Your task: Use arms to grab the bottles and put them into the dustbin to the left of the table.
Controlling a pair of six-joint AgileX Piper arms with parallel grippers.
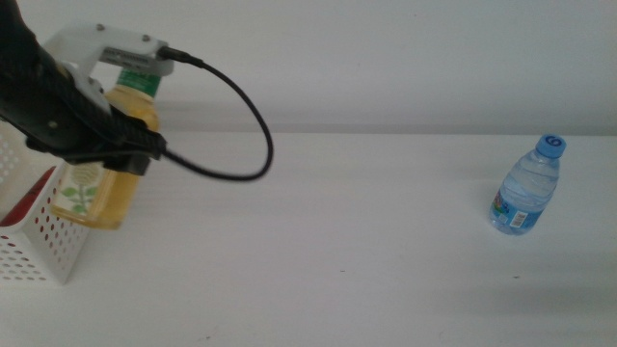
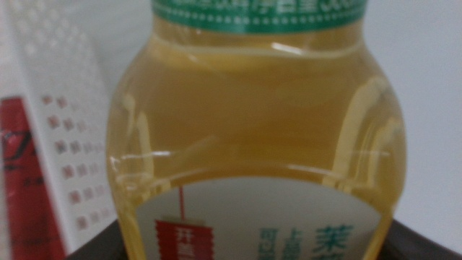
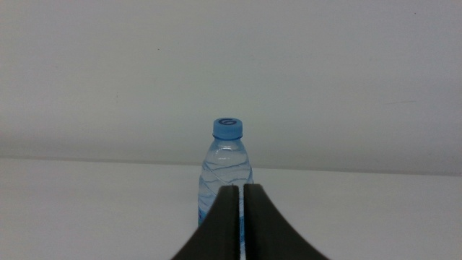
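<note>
White tabletop (image 1: 366, 241) fills the middle view under a pale wall. At the left edge the left arm (image 1: 43, 92) reaches in with a thick black cable (image 1: 246, 111) looping off its wrist. Its fingers (image 1: 120, 140) are clamped around the middle of the yellow juice bottle (image 1: 106, 188), which hangs tilted, its lower end just beside the rim of the white dustbin (image 1: 43, 246). The dustbin stands at the tabletop's left edge, its holed wall facing the camera. Well apart, near the right side, the small water bottle (image 1: 525, 188) with a blue cap stands on the tabletop, leaning slightly.

From the left wrist view, the yellow juice bottle (image 2: 253, 144) fills nearly the whole picture, with a green band at its neck and a white label lower down. The dark fingers (image 2: 101, 242) show only as corners at either side of the bottle's middle, pressed against it. Behind the bottle is the dustbin's perforated white wall (image 2: 58, 94), with something red (image 2: 22, 180) showing beside it.

Over in the right wrist view, the right gripper (image 3: 240, 217) has its fingers (image 3: 224, 224) closed together with only a thin slit between them, holding nothing. The water bottle (image 3: 225, 162) stands upright on the tabletop beyond them, apart from the fingertips and directly in line with them.
</note>
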